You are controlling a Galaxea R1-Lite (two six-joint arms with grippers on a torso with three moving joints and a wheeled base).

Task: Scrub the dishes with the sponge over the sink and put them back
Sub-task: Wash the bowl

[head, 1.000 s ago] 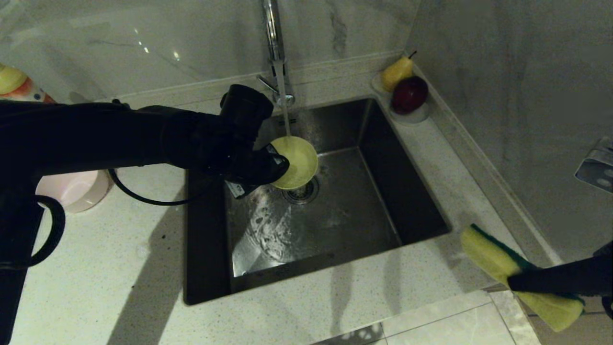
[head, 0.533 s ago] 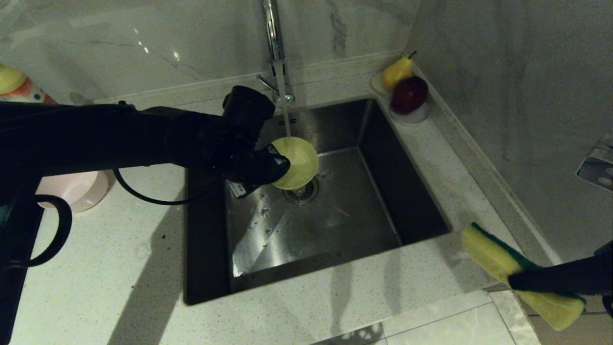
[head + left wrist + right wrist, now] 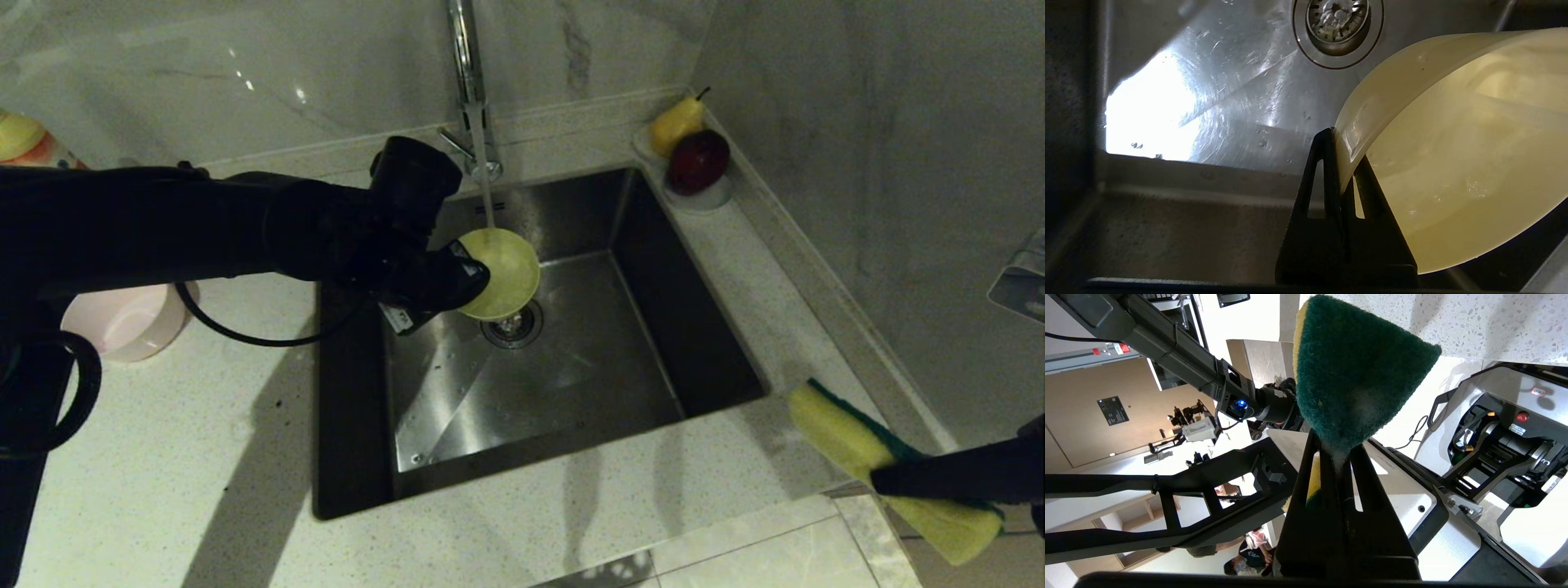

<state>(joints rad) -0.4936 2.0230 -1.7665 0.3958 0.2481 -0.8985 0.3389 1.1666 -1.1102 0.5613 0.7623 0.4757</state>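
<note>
Left tool (image 3: pixel 1345 179) pinches only the yellow bowl's (image 3: pixel 500 273) rim under the running faucet (image 3: pixel 472 98); water weight could slip it into the sink (image 3: pixel 702 327). Right tool (image 3: pixel 1337 469) clamps the sponge (image 3: pixel 865 457) off the worktop's right front corner.

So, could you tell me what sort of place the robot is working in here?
It looks like a home-style kitchen counter: a square steel sink with a chrome faucet running water, a speckled stone countertop with marble-look walls, and a small dish of fruit in the corner.

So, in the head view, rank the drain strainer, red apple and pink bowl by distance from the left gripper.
From the left gripper, which holds the yellow bowl:
1. Drain strainer, just below it in the sink.
2. Red apple, back right corner.
3. Pink bowl, far left counter.
</note>
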